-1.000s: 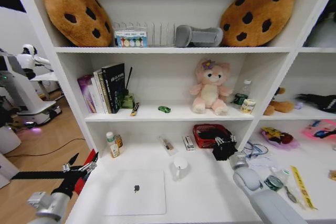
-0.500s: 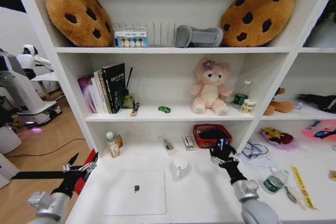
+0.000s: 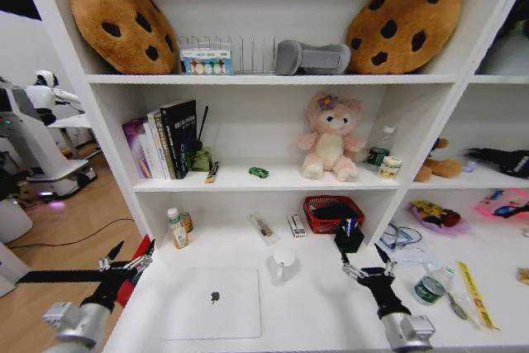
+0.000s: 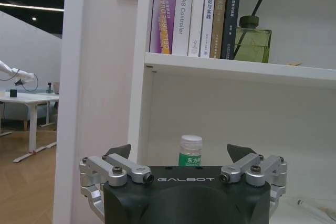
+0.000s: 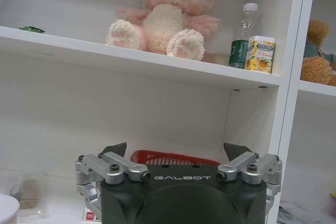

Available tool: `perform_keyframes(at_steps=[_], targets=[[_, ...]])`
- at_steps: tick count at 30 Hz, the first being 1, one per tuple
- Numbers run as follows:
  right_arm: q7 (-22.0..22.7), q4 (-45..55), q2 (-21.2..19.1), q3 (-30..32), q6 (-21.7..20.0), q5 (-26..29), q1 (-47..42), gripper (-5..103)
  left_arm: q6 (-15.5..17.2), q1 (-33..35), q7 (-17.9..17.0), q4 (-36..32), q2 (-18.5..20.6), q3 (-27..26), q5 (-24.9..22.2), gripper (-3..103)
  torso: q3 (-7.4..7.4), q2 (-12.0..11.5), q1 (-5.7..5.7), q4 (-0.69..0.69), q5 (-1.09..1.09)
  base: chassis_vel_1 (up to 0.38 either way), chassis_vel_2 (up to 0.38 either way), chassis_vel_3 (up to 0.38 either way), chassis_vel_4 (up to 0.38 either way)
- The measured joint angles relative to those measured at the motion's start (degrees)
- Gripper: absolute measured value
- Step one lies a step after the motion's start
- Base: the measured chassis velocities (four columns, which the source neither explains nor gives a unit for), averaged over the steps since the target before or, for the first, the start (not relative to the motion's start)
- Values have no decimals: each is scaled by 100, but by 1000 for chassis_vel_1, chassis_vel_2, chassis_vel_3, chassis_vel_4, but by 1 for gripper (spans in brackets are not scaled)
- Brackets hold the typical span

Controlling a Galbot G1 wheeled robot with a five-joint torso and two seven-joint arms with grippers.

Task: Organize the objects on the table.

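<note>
Both wide — right pincer [image 3: 368, 260] over table [image 3: 314, 303], left pincer [image 3: 128, 255] beside it.

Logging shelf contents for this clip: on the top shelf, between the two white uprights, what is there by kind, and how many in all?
Round brown cookie-shaped cushions with dark chips: 2
Clear wire rack: 1
Small white box with coloured dots: 1
Grey padded thing lying on its side: 1
Total: 5
</note>
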Motion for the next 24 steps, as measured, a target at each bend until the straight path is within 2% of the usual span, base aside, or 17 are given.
perform_keyframes(at_steps=[7,10,13,15,16,17,24], targets=[[101,84,156,-18,1,-149,-34,100,0,0,0,0,0,0,0,100,0,0,0,0,2,-91,-111,111,95],[119,78,149,-4,17,-154,-32,100,0,0,0,0,0,0,0,100,1,0,1,-1,-1,-196,-209,189,203],[123,79,116,30,25,-120,-34,100,0,0,1,-1,0,0,0,100,2,0,1,0,5,-197,-223,224,233],[123,95,102,43,31,-108,-28,100,0,0,0,0,0,0,0,100,1,0,1,0,-5,-232,-234,216,215],[123,95,102,43,31,-108,-28,100,0,0,0,0,0,0,0,100,1,0,1,0,-5,-218,-230,216,206],[124,99,101,42,31,-108,-21,100,0,0,0,0,0,0,0,100,1,-1,1,-1,5,-218,-204,216,206],[124,145,117,2,33,-175,-1,100,0,0,0,0,0,0,0,100,1,-1,1,0,-2,-194,-189,203,198]])
